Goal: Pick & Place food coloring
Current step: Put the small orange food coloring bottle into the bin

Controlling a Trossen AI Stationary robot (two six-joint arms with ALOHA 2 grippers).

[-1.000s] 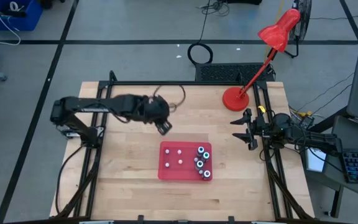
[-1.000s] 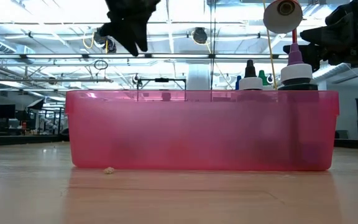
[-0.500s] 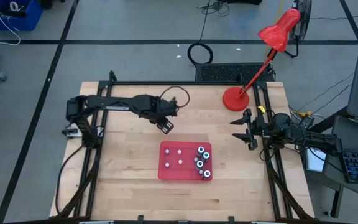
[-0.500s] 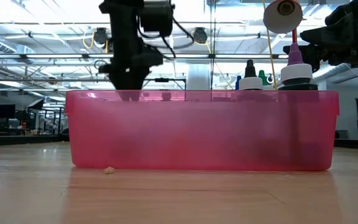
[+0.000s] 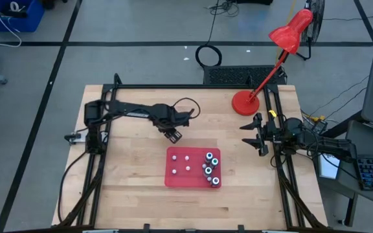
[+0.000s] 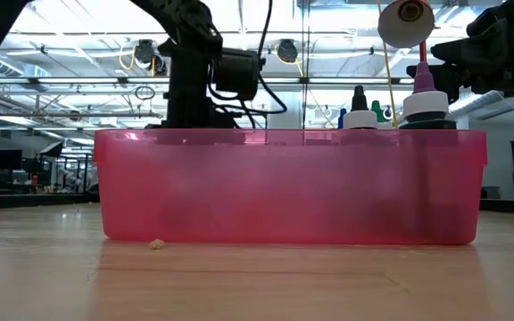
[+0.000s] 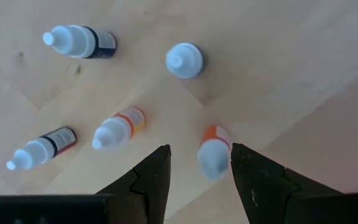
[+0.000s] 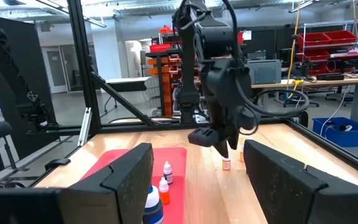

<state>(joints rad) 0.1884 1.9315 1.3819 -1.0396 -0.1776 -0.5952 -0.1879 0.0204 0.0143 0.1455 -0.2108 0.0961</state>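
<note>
The left tool (image 5: 171, 134) hangs low over the wooden desk (image 5: 128, 188), just beyond the far-left corner of the red tray (image 5: 179, 180), pointing down. Its two fingers (image 7: 148, 180) stand apart, and in the left wrist view an orange-banded bottle (image 7: 214, 151) stands on the bare wood in the gap between them — whether either finger touches it I cannot tell.

Around that bottle, four more food coloring bottles rest on the desk: a second orange-banded one (image 7: 117, 129) standing just beside it, a dark-labelled one (image 7: 41, 149) standing farther out, another dark-labelled one (image 7: 79, 42) also standing, and one upright with a white cap (image 7: 184, 60).

In the high view the tray holds four pale dots on its left half and a cluster of darker, white-topped bottles (image 5: 210, 167) on its right half. From the low view those taller bottle tops (image 6: 425, 102) rise above the tray's translucent pink wall (image 6: 293, 187) at its right end, and the left arm descends behind the wall's left part.

The right tool (image 5: 252, 134) waits at the desk's right edge — well apart from the tray, near the base of the red lamp (image 5: 245, 102) — with its fingers (image 8: 126, 177) spread wide and nothing between them.
</note>
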